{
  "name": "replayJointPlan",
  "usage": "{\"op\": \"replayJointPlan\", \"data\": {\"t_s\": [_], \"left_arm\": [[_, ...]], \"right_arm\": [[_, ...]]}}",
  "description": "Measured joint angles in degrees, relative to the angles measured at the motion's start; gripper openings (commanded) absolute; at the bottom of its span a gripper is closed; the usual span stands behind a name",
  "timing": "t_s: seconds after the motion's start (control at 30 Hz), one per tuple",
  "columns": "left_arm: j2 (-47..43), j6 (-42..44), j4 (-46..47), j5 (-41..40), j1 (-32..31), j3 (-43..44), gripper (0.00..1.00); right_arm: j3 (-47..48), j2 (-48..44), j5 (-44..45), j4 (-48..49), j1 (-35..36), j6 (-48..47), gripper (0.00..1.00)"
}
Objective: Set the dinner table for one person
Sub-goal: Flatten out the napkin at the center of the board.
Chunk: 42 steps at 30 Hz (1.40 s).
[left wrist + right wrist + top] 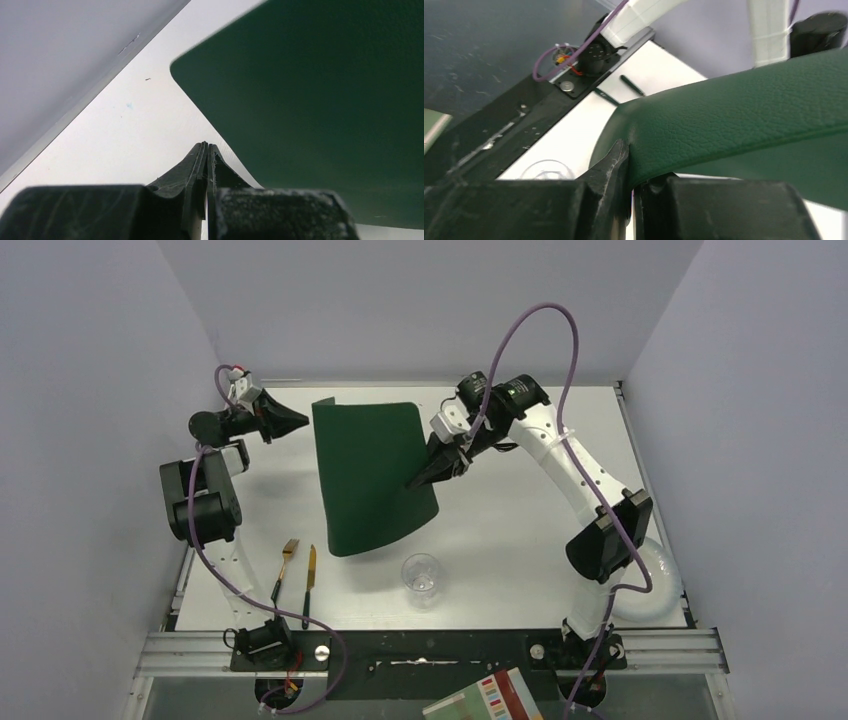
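Between the left gripper (300, 420) and the right gripper (418, 482), we see one green placemat (370, 475) partly raised off the dinner table (520, 540).

We count one placemat, one fork (285, 562), one knife (310, 580), one glass (421, 578) and one plate (660, 585); all but the placemat lie nearer the arm bases than either pair of jaws. Only the overhead view shows the plate. The right wrist and overhead views show the right jaws pinched tight on the placemat's curled edge. The left jaws are pressed together on nothing, their tips just beside the placemat's edge. The table lies beneath both pairs of jaws, bare white under the left ones.
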Motion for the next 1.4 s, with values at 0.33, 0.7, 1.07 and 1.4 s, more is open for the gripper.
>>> {"op": "replayJointPlan", "data": {"t_s": [0.33, 0.7, 1.07, 1.4], "left_arm": [[-0.8, -0.2, 0.0, 0.0, 0.0, -1.8, 0.00], [-0.8, -0.2, 0.0, 0.0, -0.1, -1.8, 0.00], [-0.6, -0.8, 0.0, 0.0, -0.2, -1.8, 0.00], [0.2, -1.9, 0.0, 0.0, -0.4, -1.8, 0.00]], "right_arm": [[-31.2, -8.4, -0.7, 0.2, -18.5, -3.9, 0.00], [-42.3, -7.4, -0.3, 0.5, -33.5, -11.2, 0.00], [-42.5, 0.9, -1.0, 0.5, -38.0, -17.7, 0.00], [-41.0, 6.8, -3.4, -0.3, -42.0, -19.7, 0.00]]}}
